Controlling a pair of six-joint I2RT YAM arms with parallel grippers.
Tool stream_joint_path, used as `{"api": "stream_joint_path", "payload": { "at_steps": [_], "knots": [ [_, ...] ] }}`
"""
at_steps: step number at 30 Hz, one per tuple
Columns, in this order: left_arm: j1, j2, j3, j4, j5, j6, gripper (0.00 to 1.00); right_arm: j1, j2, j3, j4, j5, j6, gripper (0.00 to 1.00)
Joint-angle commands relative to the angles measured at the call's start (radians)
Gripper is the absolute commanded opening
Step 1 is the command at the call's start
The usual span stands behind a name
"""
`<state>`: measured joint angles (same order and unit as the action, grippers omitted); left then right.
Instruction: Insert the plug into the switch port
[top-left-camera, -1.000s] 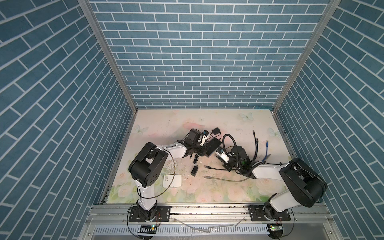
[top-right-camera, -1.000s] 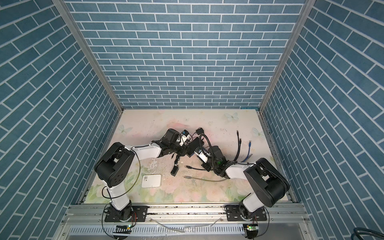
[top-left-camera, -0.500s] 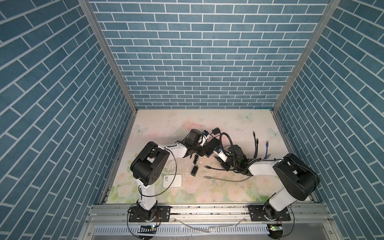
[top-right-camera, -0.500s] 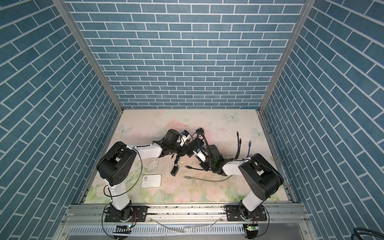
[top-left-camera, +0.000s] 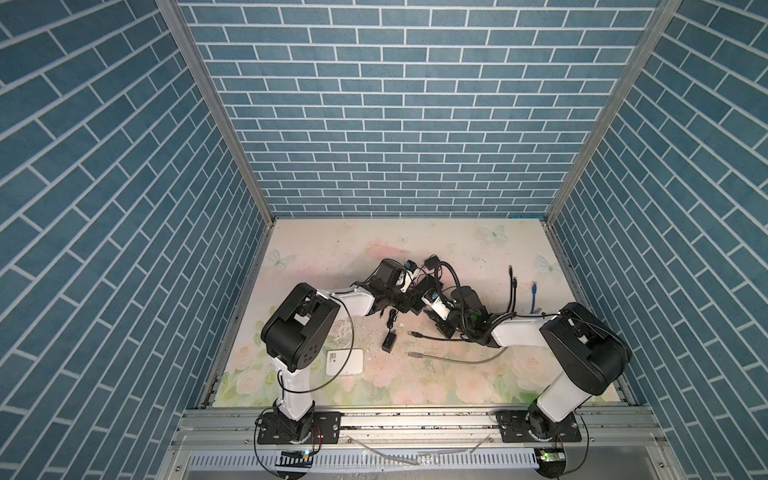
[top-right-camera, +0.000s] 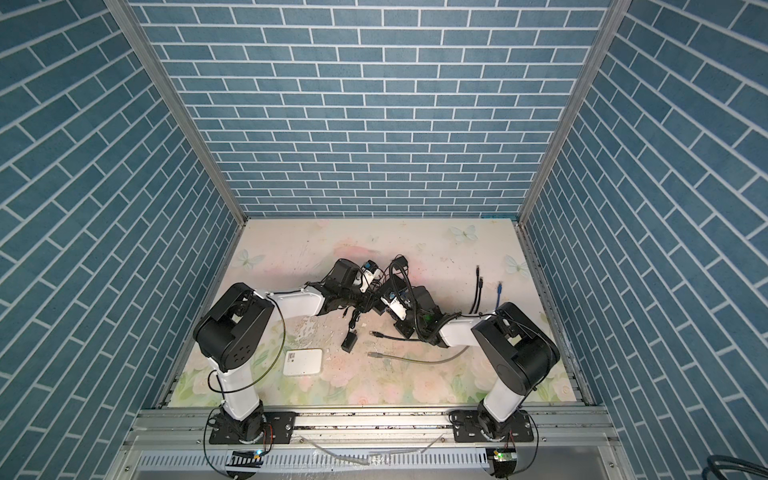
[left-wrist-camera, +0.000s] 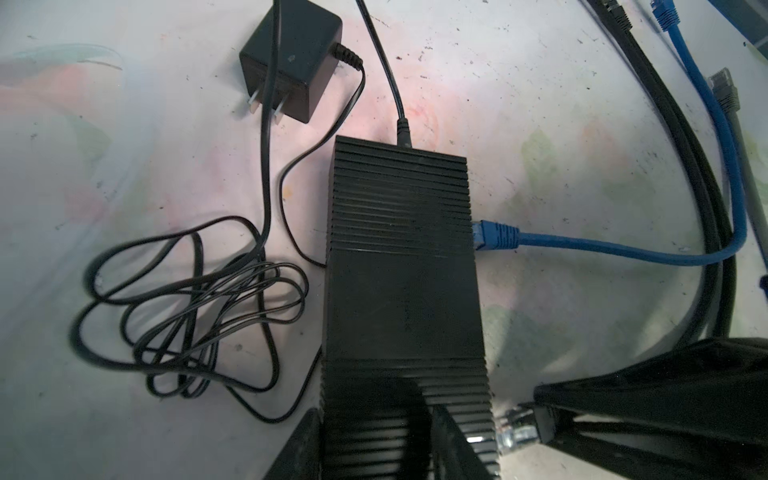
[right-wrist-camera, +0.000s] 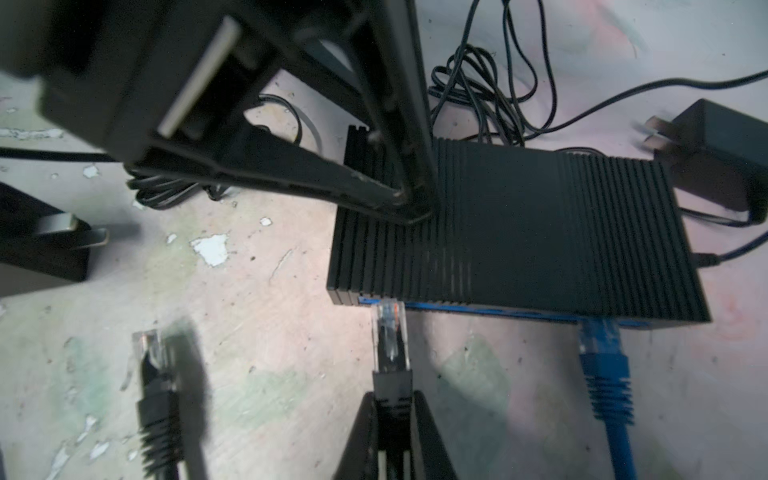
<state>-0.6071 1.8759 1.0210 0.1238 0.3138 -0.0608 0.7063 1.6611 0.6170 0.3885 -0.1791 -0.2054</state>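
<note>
White box (top-left-camera: 357, 362) carries a label (top-left-camera: 334, 356) too small to read

The switch (right-wrist-camera: 519, 224) is a flat black box with a ribbed top. It lies on the bench (right-wrist-camera: 249, 291) near the middle, its long axis running from about 7 to 1 o'clock as seen from above. Its blue port face (right-wrist-camera: 478, 309) is turned toward 4 o'clock. The plug (right-wrist-camera: 390, 340) is a black-booted network connector with a clear tip. It points square at that face near its 7 o'clock end, and the right pincer (right-wrist-camera: 392, 397) clamps it by the boot. The tip meets the face; whether it sits in a port cannot be told.
</note>
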Motion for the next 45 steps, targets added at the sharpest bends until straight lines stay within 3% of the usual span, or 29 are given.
{"api": "stream_joint_path", "payload": {
  "at_steps": [1,12,22,35,45],
  "knots": [
    [0.001,0.022,-0.016,-0.012,0.01,-0.004,0.43,0.01,0.023,0.041,-0.022,-0.014,0.026,0.0],
    [0.0,0.026,-0.018,-0.004,0.02,-0.008,0.43,0.015,0.046,0.071,-0.015,0.039,0.056,0.0],
    [-0.003,0.023,-0.042,0.018,0.056,-0.037,0.42,0.023,0.066,0.068,0.142,0.083,0.102,0.0],
    [-0.025,0.041,-0.047,0.045,0.189,-0.016,0.4,0.035,0.114,0.056,0.363,-0.046,-0.079,0.0],
    [-0.076,0.069,-0.076,0.107,0.213,-0.067,0.39,0.038,0.153,0.078,0.52,0.032,-0.07,0.0]
  ]
}}
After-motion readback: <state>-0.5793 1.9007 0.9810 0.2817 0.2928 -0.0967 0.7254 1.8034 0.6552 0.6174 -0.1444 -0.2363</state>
